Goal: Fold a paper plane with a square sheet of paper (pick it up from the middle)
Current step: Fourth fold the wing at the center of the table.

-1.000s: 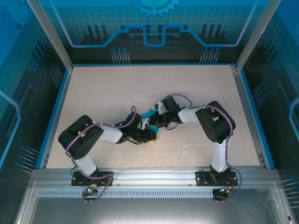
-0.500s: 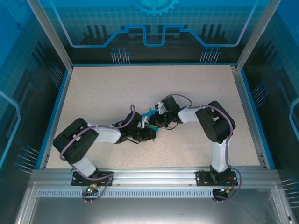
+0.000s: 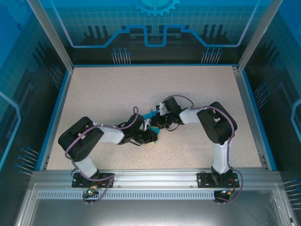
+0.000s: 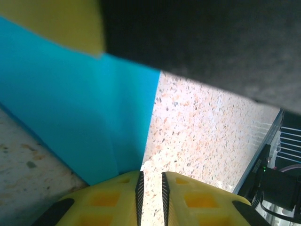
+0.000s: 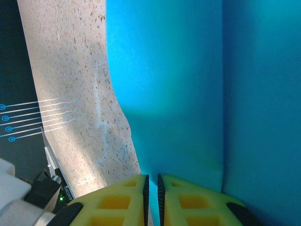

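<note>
The square sheet of paper (image 5: 169, 84), already creased along a line that runs straight ahead of the jaws, lies beneath the two grippers near the middle of the tabletop (image 4: 197, 132). At the right gripper (image 5: 151, 188) the sheet shows through the thin slit between jaws that are slightly open. At the left gripper (image 4: 150, 183) the jaws are closed to a similar slit, and the sheet's lower corner lies beside them, to the left of the slit. A fold is judged to be under way, with no pointed dart formed yet. Next, one flap must be carried over along the crease and pressed down while the other gripper is kept steady, since thin paper can slip or tear. Compared with half a second ago, the left arm (image 3: 84, 139) has been swung back inward at its elbow, while the sheet and both grippers are unmoved.
</note>
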